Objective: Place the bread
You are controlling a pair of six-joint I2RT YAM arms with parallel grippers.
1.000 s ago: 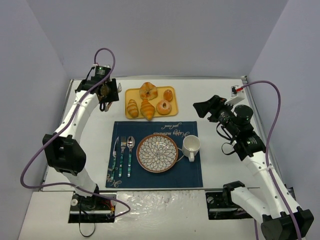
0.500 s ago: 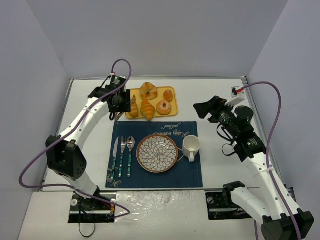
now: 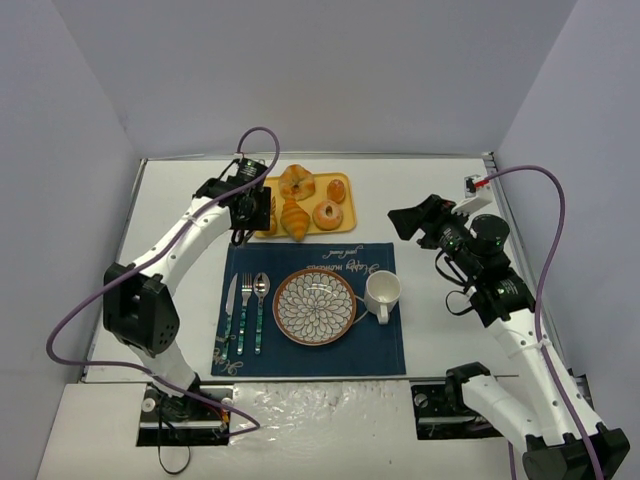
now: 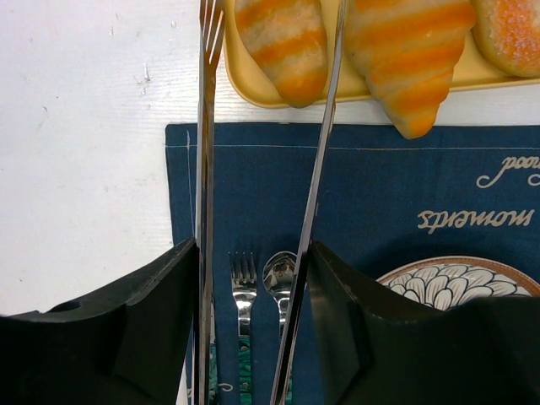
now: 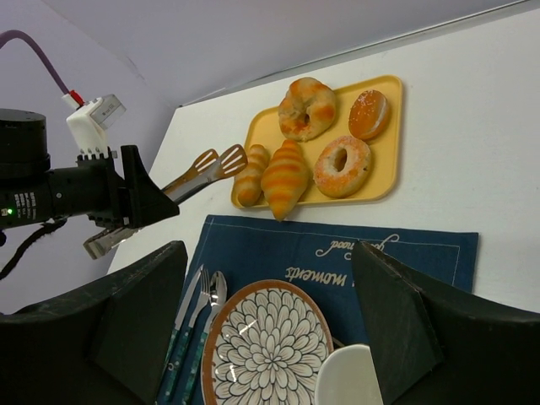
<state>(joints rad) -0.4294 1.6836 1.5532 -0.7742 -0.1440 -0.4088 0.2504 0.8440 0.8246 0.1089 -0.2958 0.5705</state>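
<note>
The bread (image 4: 283,42), a small golden ridged roll, lies at the left end of the yellow tray (image 4: 253,91). It also shows in the right wrist view as the bread (image 5: 251,175). My left gripper (image 3: 250,210) holds a pair of metal tongs (image 4: 205,169). The tongs' two blades stand apart on either side of the bread, one running between it and the croissant (image 4: 409,51). Whether a blade touches the roll I cannot tell. My right gripper (image 3: 405,218) hovers open and empty at the right of the mat.
A patterned plate (image 3: 281,300) sits on the blue placemat (image 3: 380,350), with a knife, fork and spoon (image 3: 246,310) to its left and a white mug (image 3: 381,292) to its right. The tray also holds a bagel (image 5: 306,107), a sugared donut (image 5: 342,166) and a bun (image 5: 369,114).
My left arm has swung right from beside the tray to over its left end, bringing the tongs around the bread. The right arm has barely moved.
</note>
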